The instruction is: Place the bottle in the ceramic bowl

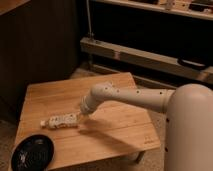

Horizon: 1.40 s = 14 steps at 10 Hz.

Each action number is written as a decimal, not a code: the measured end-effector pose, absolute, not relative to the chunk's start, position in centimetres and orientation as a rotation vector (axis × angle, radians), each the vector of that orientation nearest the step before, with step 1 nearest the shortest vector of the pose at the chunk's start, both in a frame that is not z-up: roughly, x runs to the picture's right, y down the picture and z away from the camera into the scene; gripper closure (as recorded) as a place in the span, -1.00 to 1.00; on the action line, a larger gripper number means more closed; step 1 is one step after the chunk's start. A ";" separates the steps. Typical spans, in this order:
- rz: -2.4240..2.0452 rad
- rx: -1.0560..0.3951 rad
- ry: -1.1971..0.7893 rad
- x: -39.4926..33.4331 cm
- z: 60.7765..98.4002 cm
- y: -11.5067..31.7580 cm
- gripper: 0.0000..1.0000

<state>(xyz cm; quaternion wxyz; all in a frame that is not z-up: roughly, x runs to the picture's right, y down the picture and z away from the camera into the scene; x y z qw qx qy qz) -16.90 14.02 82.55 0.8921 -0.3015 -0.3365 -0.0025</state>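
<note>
Jaws stand wide at the bottom end of the bottle on the worktop; closing off-centre could roll it aside, away from the bowl.

The white arm reaches in from the right and bends down at the wrist over the middle of the table. Its gripper hangs low there, pointing left, jaws spread wide.
</note>
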 end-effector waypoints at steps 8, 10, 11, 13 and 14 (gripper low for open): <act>-0.009 -0.771 -0.728 -19.8 83.8 16.6 -0.23; 0.001 -0.798 -0.724 -19.8 83.8 16.9 0.10; 0.003 -0.816 -0.716 -19.9 83.9 17.2 0.31; 0.012 -0.842 -0.709 -20.4 84.0 17.6 0.71; 0.016 -0.852 -0.708 -20.5 84.1 17.7 0.91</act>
